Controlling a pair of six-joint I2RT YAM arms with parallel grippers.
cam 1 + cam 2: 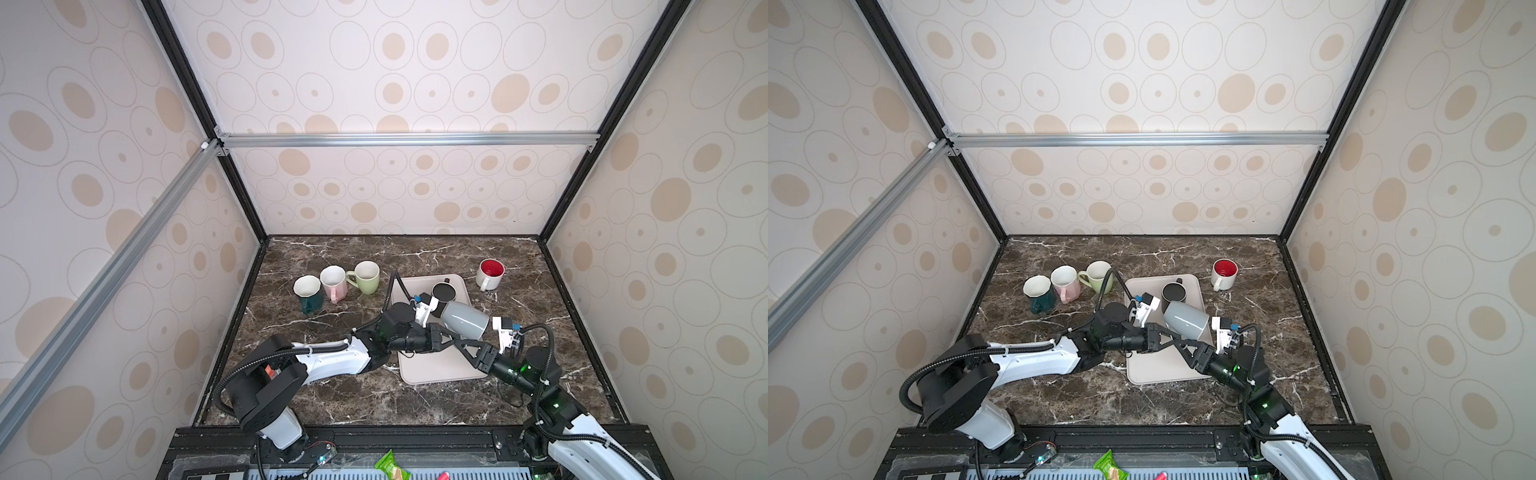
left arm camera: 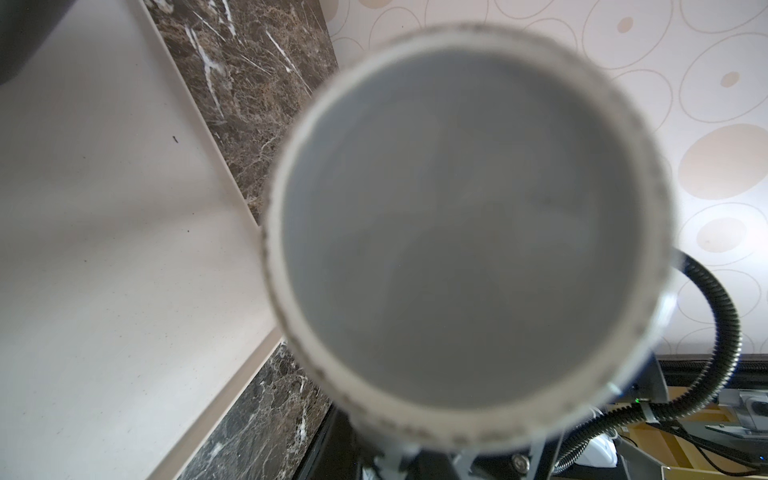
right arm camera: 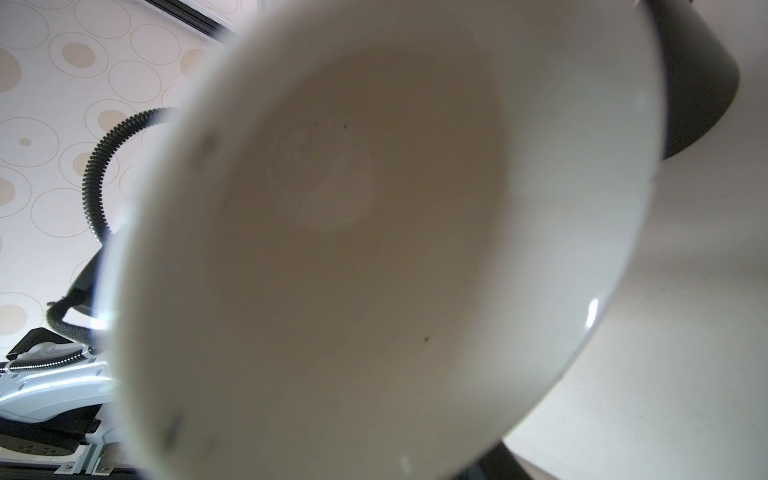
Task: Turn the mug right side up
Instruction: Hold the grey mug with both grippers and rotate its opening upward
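The left gripper [image 1: 446, 337], clamped beneath the grey mug [image 1: 464, 319], holds it on its side above the beige tray [image 1: 432, 370] at the counter's [image 1: 374, 399] middle, while the right gripper [image 1: 461, 344] meets it there, its jaws' state impossible to tell.

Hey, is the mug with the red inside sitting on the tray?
No, in a top view the red-lined mug stands upright on the marble table, to the right of the beige tray and clear of it.
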